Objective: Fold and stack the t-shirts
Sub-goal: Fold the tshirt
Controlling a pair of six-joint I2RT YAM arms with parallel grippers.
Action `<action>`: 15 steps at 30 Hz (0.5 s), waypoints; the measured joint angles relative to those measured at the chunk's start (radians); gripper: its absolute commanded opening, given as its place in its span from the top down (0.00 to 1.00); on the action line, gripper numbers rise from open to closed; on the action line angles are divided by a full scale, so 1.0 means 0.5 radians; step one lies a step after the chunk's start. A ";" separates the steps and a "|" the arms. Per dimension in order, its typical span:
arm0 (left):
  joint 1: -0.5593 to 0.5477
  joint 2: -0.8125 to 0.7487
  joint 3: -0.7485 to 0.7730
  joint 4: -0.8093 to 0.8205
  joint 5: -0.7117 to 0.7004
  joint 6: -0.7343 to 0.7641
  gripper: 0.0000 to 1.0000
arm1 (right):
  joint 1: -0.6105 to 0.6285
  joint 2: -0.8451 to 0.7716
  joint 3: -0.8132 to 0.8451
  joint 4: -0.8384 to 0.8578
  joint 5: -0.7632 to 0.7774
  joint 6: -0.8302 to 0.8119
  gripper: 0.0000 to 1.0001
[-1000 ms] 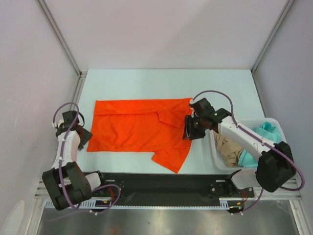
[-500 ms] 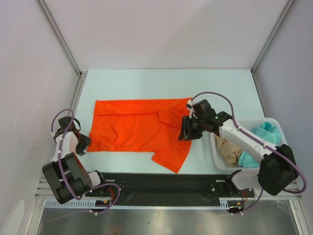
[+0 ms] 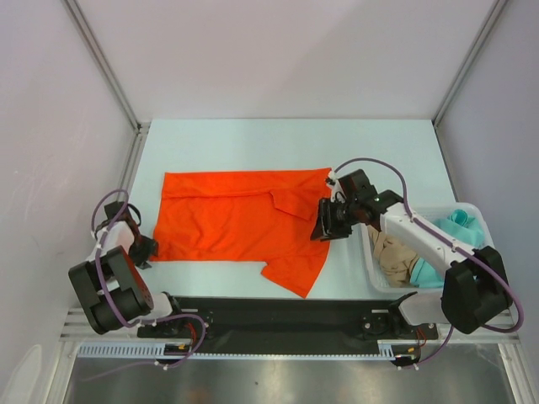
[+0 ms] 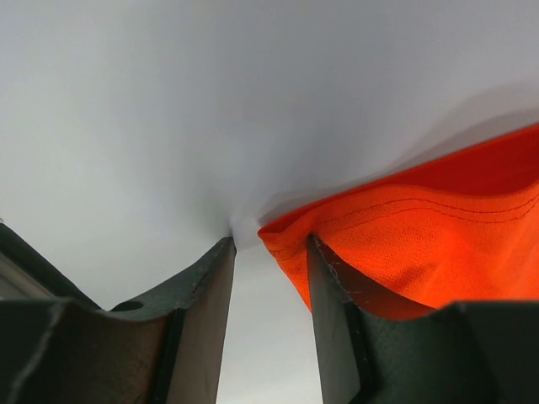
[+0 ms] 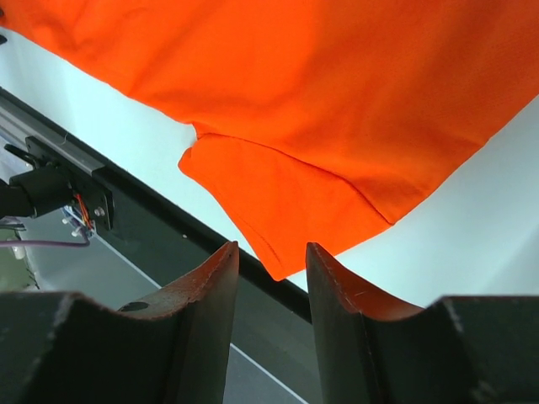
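The orange-red t-shirt (image 3: 236,223) lies spread flat on the table, with one sleeve sticking out toward the near edge. My left gripper (image 3: 143,249) is low at the shirt's near-left corner, open. In the left wrist view (image 4: 269,252) that corner (image 4: 404,244) lies against the right finger's tip. My right gripper (image 3: 325,220) is open above the shirt's right edge. In the right wrist view (image 5: 271,257) it hangs empty over the shirt (image 5: 337,101). The beige t-shirt (image 3: 390,257) and the teal t-shirt (image 3: 455,224) lie bunched in the basket.
A white basket (image 3: 367,257) stands at the near right, beside the right arm. A black rail (image 3: 278,313) runs along the table's near edge and also shows in the right wrist view (image 5: 152,219). Metal frame posts and white walls enclose the table.
My left arm has drawn back and down, bringing its gripper to the shirt's near-left corner. My right gripper has shifted only slightly over the shirt's right edge.
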 measured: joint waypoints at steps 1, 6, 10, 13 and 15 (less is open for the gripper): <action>0.000 0.007 0.005 -0.002 -0.002 -0.004 0.56 | 0.001 0.002 -0.008 -0.001 -0.005 0.001 0.56; 0.001 0.031 0.011 0.005 -0.008 -0.015 0.71 | 0.026 0.008 -0.047 -0.008 -0.026 0.008 0.47; 0.001 0.040 0.015 0.023 0.004 -0.016 0.79 | 0.050 0.008 -0.227 0.020 -0.057 0.060 0.46; 0.000 0.034 0.012 0.043 0.010 -0.021 0.93 | 0.068 0.006 -0.399 0.035 -0.042 0.157 0.54; 0.000 0.020 0.002 0.060 0.011 -0.032 0.97 | 0.082 0.016 -0.468 0.042 0.011 0.262 0.55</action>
